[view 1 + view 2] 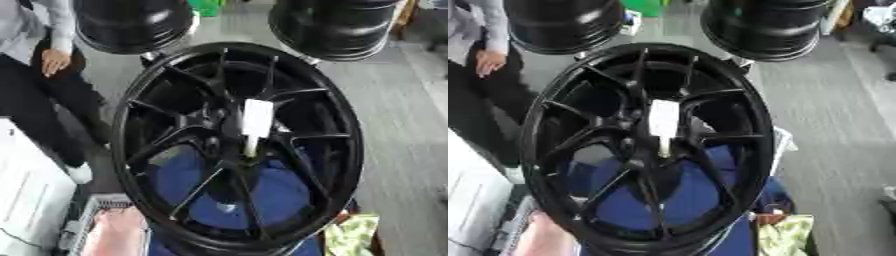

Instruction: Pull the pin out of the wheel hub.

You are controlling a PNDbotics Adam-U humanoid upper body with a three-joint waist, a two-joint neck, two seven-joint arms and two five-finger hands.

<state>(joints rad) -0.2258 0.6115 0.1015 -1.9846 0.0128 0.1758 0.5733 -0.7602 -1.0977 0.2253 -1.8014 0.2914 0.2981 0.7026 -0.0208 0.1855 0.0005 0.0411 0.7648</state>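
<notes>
1. I saw the wheel hub (236,145) filling the middle of the view, its face turned toward the camera.
2. The pin (255,122) stood in the hub's centre, among the spokes.
3. Behind the hub I noted two further wheels, one at far left (131,22) and one at far right (337,25).
4. A cloth (262,192) lay behind the lower spokes.
5. A crate (92,220) sat at the lower left, beside the rim.
6. Neither hand showed in my views.

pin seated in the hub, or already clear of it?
Touching. In the left eye view the white pin stands at the centre of the black wheel hub, its narrow lower end running into it with no gap. No robot hand is in view.
</notes>
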